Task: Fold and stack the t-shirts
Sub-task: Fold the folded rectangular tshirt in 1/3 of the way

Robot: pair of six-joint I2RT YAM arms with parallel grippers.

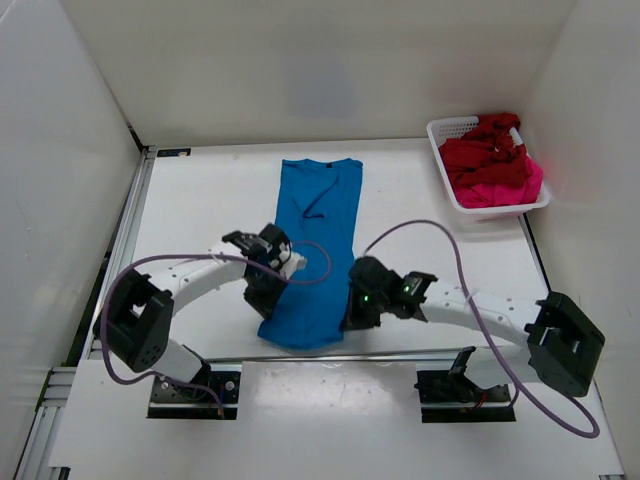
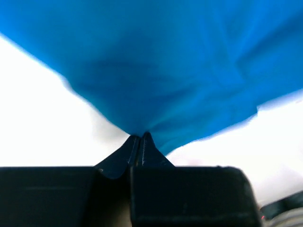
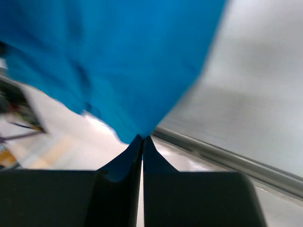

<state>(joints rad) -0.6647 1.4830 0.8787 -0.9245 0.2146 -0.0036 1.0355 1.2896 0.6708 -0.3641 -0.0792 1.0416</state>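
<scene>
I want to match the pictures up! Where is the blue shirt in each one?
Top view: the blue shirt lies mid-table, running far to near.
Left wrist view: it fills the top, narrowing down into the shut left pincer.
Right wrist view: it fills the upper left, narrowing into the shut right pincer.
Shared landmark: the shirt's near corners, one pinched in each pincer.

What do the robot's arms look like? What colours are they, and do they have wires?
The left arm and the right arm are both white tubes with chunky black joints. A thin purple cable loops along each one. Little green lights glow near the right arm's wrist. The left end effector and the right end effector each have two black fingers tapering to points.
</scene>
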